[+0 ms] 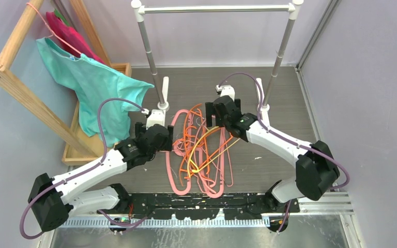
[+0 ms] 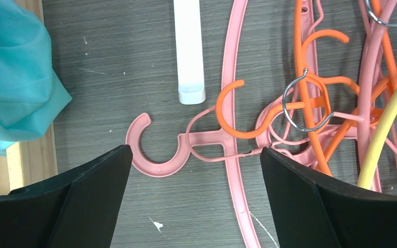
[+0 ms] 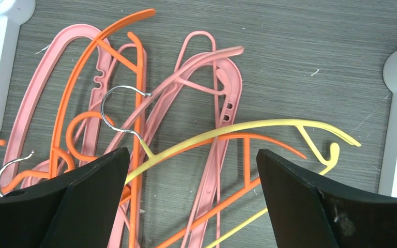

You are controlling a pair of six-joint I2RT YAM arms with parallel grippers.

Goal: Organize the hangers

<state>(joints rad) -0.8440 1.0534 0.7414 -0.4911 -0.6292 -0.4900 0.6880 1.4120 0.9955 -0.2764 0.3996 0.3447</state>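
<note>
A tangled pile of hangers (image 1: 201, 150), several pink, a few orange and one yellow (image 3: 248, 129), lies on the grey table between the rack's white feet. My left gripper (image 1: 166, 138) is open at the pile's left edge, above a pink hanger's hook (image 2: 150, 150) and an orange hook (image 2: 232, 111). My right gripper (image 1: 218, 114) is open over the pile's far right part, above the yellow hanger, an orange one (image 3: 269, 175) and pink bars (image 3: 212, 170). Neither holds anything.
A white-footed rack with a metal bar (image 1: 217, 9) stands at the back; one foot (image 2: 188, 51) lies by the left gripper. A wooden frame (image 1: 26, 98) at left carries teal (image 1: 98, 88) and magenta (image 1: 75, 36) garments. Purple walls close in both sides.
</note>
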